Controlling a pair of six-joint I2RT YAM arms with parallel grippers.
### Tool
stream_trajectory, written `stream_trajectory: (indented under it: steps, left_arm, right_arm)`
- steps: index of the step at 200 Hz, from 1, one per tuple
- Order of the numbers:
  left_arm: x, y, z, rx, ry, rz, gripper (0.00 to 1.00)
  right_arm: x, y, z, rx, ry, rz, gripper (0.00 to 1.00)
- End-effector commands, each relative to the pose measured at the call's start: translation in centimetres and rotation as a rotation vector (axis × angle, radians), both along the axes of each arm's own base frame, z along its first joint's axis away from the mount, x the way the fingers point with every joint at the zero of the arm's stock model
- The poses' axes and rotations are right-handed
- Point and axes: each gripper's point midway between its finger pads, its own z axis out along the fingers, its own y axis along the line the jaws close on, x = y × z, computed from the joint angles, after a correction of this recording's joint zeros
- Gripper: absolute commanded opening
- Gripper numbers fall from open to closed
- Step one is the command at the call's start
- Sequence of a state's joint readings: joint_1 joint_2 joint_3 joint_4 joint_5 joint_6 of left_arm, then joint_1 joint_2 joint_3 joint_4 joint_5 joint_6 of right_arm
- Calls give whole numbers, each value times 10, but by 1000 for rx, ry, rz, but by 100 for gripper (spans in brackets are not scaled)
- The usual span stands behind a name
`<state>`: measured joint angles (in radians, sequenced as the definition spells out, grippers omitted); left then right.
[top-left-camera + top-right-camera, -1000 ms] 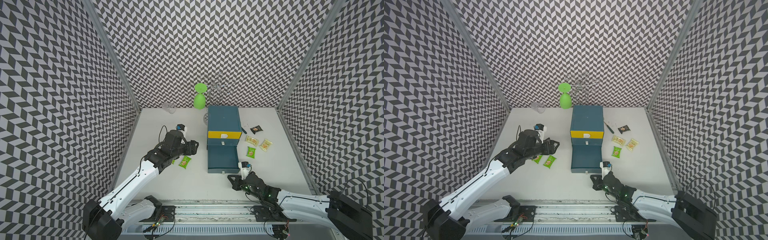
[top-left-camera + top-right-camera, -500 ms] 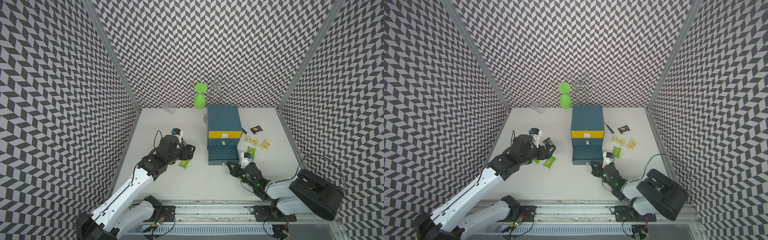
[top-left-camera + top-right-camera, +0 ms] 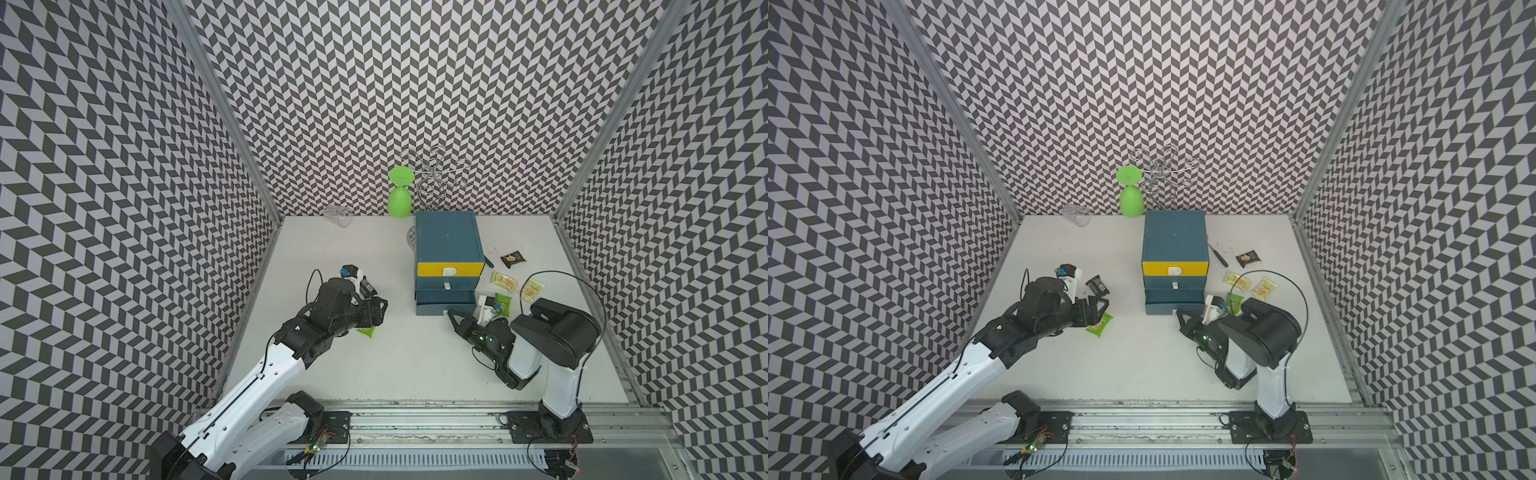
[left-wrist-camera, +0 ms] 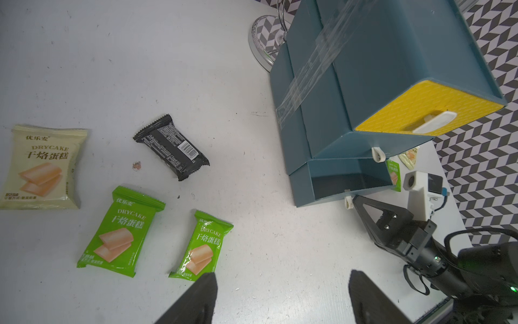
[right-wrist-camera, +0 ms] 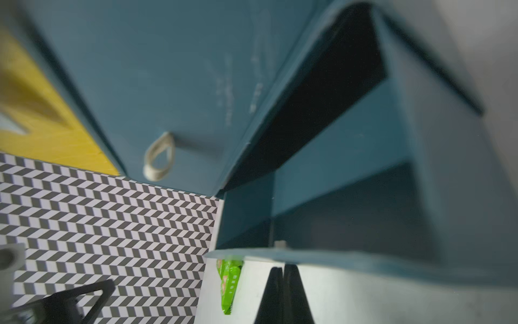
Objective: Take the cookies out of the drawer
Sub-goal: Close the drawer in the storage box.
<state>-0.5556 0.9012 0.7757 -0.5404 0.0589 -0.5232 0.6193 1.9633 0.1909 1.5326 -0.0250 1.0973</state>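
1. In front of the cabinet [image 3: 449, 241], at its lowest tier, we record the bottom drawer [image 3: 432, 310] standing partway out. The middle drawer [image 3: 432, 286] and the yellow top drawer [image 3: 432, 270] sit flush.
2. Right gripper [image 3: 450, 313]: fingers [image 5: 273, 297] pressed fully together, nothing seen between them. The tips are at the bottom drawer's front face, just beside its white pull tab [image 4: 348, 202]. We cannot tell whether they touch the tab.
3. Left gripper [image 3: 1098, 306]: well off the cabinet's left side, raised above the table [image 3: 415, 365], fingers [image 4: 201, 297] spread wide, holding nothing.
4. The cookies [image 3: 1099, 325] we can see lie flat on the table in two groups flanking the cabinet.
5. Left-of-cabinet group, from the left wrist view:
   - a barcode-side black packet [image 4: 171, 147] lies nearest the cabinet;
   - a small green packet [image 4: 201, 246] and a large green packet [image 4: 120, 232] lie beside each other, farther out;
   - a left pale yellow packet [image 4: 42, 168] lies farthest from the cabinet.
   None touch. The left gripper hangs over this group.
6. Right-of-cabinet group, in both top views:
   - a biscuit-print black packet [image 3: 513, 258] lies farthest back;
   - a pale yellow pair [image 3: 504, 281] lies side by side, level with the drawer fronts;
   - a right green packet [image 3: 503, 302] lies just beside the open drawer's right wall, partly hidden by the right arm's white camera mount [image 3: 483, 309].
7. The stretch of the bottom drawer's inside that shows is blue floor.
8. Behind the cabinet stands a wire rack [image 3: 433, 169], with a green glass [image 3: 400, 203], foot uppermost, just beside it. A clear cup [image 3: 338, 215] lies on its side off to the rear left.
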Motion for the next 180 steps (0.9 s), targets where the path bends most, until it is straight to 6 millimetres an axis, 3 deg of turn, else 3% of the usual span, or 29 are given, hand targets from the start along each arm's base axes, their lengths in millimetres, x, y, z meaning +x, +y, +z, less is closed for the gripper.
stream_trajectory:
  steps: [1,18,22,83,150,180]
  left_arm:
    - [-2,2,1,-14,-8,3,78]
    - [-2,3,-1,-11,-8,11,78]
    - [-2,3,-2,-9,-7,11,78]
    - [-2,3,-6,-17,-5,13,78]
    - [-4,-3,-17,-43,13,-3,78]
    - [-5,-5,-20,-63,18,-8,78]
  right_arm:
    - [10,5,58,194,-189,7,0]
    - [11,4,49,180,-169,7,0]
    - [18,9,56,198,-197,11,0]
    - [35,14,58,234,-207,0,0]
    - [50,-2,48,256,-187,-71,0]
    - [54,-5,54,261,-204,-76,0]
